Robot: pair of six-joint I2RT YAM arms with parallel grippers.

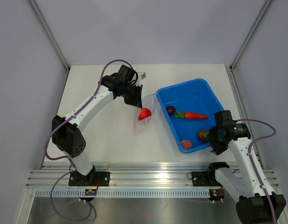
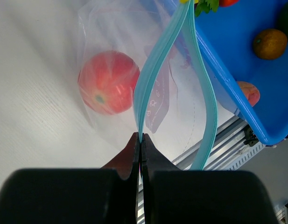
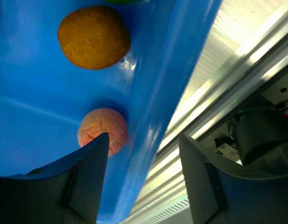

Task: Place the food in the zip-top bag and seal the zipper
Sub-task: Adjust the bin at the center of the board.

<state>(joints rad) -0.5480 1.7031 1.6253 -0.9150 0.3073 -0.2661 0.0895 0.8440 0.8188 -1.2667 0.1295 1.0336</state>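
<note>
Pinching the teal zipper (image 2: 155, 70) at one end, the left gripper (image 2: 141, 140) has its 2 fingers pressed flat together on the strip. It holds the zip-top bag (image 1: 148, 105) just beside the left wall of the blue tray (image 1: 181, 87). From the far end the 2 halves of the strip run apart, so the mouth of the clear pouch stands open. 1 red round (image 2: 108, 82) lies inside the bag, low against the white table (image 1: 111, 135).

The other 5 pieces sit in the tray. A purple round (image 1: 170, 110) and the orange carrot (image 1: 196, 115) lie in a row near its middle. A brown round (image 3: 94, 37), a green piece and a pink round (image 3: 104, 127) lie toward its near corner.

The right gripper (image 3: 143, 137) hangs over that corner with its fingers (image 3: 87, 182) spread wide and nothing between the pads. 1 finger is above the tray, clear of the pink round. The other finger is outside the wall, above the metal rail (image 3: 218, 93) at the table's near edge.
</note>
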